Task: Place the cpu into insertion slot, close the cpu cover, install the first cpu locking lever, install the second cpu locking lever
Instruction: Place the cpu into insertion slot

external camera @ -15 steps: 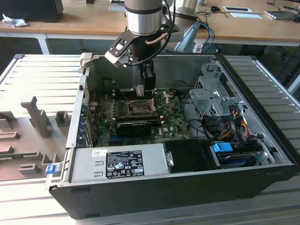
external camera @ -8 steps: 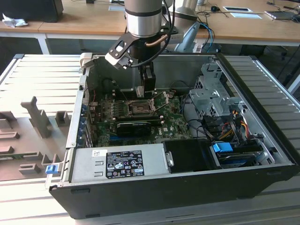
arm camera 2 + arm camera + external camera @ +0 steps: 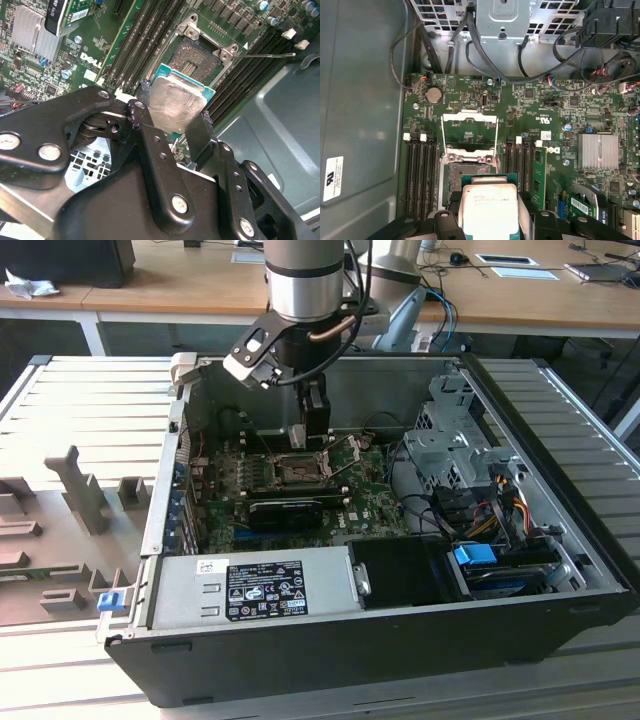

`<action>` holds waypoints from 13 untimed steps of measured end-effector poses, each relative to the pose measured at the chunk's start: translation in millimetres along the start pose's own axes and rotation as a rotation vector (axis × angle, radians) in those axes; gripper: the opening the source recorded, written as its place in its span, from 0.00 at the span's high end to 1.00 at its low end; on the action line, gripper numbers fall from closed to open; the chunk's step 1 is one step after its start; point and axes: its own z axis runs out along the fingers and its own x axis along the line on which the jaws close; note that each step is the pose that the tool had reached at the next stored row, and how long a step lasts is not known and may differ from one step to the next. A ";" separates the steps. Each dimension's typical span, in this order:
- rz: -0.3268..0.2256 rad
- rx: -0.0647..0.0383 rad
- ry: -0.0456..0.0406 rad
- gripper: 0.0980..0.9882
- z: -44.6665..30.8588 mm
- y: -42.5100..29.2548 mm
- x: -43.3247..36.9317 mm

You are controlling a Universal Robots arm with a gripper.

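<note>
Open PC case (image 3: 400, 635), green motherboard (image 3: 545, 107) inside. Gripper (image 3: 174, 107) near the case's far wall, fingers clamped on the chip's edges. cpu cover (image 3: 470, 116) flipped up. Insertion slot (image 3: 192, 57) bare. cpu (image 3: 487, 205) held just above it, not seated.

Place: a robotics lab or test workshop, set inside an office-like room.
Work surface: a ribbed metal table (image 3: 90, 400) with grey moulded fixtures (image 3: 85, 490) lying at the exterior view's left.
Workpiece: an opened desktop computer case (image 3: 400, 645) with its green circuit board (image 3: 470, 95) and cable bundles (image 3: 490, 510) laid bare.
Machine: an industrial robot arm (image 3: 305, 280) hanging over the case.
Background: long wooden desks (image 3: 160, 290) with papers (image 3: 525, 273) on top, which are ordinary office furniture.
</note>
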 end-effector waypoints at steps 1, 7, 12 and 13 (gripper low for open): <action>0.002 0.000 -0.0002 0.52 2.2 -0.3 0.0; 0.002 0.000 -0.0001 0.52 9.1 -0.9 -0.1; 0.004 0.000 -0.0003 0.52 16.4 -1.7 -0.3; 0.005 0.000 -0.0003 0.52 17.8 -1.8 -0.3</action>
